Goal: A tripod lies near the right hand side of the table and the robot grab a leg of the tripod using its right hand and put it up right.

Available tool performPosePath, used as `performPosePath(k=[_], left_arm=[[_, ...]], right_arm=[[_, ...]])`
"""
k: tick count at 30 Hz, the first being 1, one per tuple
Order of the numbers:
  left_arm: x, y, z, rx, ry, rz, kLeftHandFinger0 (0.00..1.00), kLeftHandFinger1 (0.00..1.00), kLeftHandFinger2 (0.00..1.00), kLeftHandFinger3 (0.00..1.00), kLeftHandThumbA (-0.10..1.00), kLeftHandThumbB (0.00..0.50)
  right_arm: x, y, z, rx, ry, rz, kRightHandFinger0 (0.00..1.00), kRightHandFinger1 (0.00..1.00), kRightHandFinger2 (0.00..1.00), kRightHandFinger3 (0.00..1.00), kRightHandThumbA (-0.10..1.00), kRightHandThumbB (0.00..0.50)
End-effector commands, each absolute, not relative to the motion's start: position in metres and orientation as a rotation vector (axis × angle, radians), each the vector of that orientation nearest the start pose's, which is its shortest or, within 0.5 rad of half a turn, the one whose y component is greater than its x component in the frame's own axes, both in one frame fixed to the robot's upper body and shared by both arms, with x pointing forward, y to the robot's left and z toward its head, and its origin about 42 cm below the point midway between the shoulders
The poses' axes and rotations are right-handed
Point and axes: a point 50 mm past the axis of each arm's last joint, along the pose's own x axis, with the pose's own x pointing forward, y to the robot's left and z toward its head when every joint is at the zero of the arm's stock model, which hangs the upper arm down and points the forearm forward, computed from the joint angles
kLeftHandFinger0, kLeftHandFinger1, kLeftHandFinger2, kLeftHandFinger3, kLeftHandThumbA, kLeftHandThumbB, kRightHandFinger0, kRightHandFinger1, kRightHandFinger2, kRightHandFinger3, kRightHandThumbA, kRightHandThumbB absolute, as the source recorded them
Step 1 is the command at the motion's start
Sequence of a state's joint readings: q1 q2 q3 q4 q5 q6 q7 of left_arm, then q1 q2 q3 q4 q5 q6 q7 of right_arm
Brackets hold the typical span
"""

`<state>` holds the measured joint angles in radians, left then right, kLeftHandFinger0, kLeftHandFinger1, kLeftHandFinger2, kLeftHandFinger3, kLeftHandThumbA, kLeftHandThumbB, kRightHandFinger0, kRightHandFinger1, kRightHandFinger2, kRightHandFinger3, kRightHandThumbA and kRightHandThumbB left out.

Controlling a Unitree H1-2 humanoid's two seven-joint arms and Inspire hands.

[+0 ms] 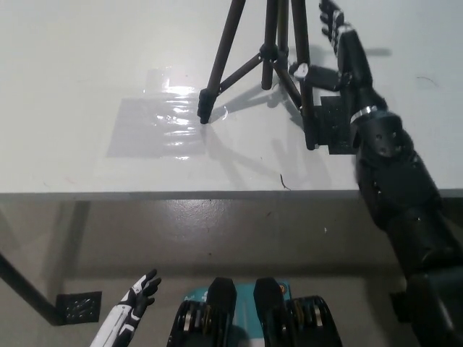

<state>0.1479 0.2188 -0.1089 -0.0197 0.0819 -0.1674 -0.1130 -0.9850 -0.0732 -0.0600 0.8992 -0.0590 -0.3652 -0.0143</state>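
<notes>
Head view: the black metal tripod (271,69) stands on the white table (87,87) on its spread legs, its long axis running up toward the camera, so the righting step looks done. The black right hand (334,40) hangs just to the right of the tripod's nearest leg, fingers (327,16) spread and clear of it, holding nothing. That leg's foot sits a little below and left of the hand, beside the black square mat (336,126) that the forearm partly covers. The right hand is by far the nearer one; any steadying touch would mean reaching leftward to the leg. The white left hand (134,303) rests low below the table edge, well apart, fingers loosely apart and empty.
</notes>
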Motion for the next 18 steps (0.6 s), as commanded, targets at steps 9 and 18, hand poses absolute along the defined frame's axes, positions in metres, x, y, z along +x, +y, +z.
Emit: performPosePath(k=[9, 18], left_arm=[[0.232, 0.257, 0.083, 0.303, -0.065, -0.242, 1.0, 1.0, 1.0, 1.0, 1.0, 0.433], [0.237, 0.261, 0.082, 0.291, -0.065, -0.236, 1.0, 1.0, 1.0, 1.0, 1.0, 0.439]], right_arm=[[0.418, -0.178, 0.393, 0.015, -0.897, 0.308, 1.0, 1.0, 1.0, 1.0, 0.85, 0.5], [0.244, -0.184, 0.366, -0.046, -1.286, 0.194, 1.0, 1.0, 1.0, 1.0, 0.98, 0.5]])
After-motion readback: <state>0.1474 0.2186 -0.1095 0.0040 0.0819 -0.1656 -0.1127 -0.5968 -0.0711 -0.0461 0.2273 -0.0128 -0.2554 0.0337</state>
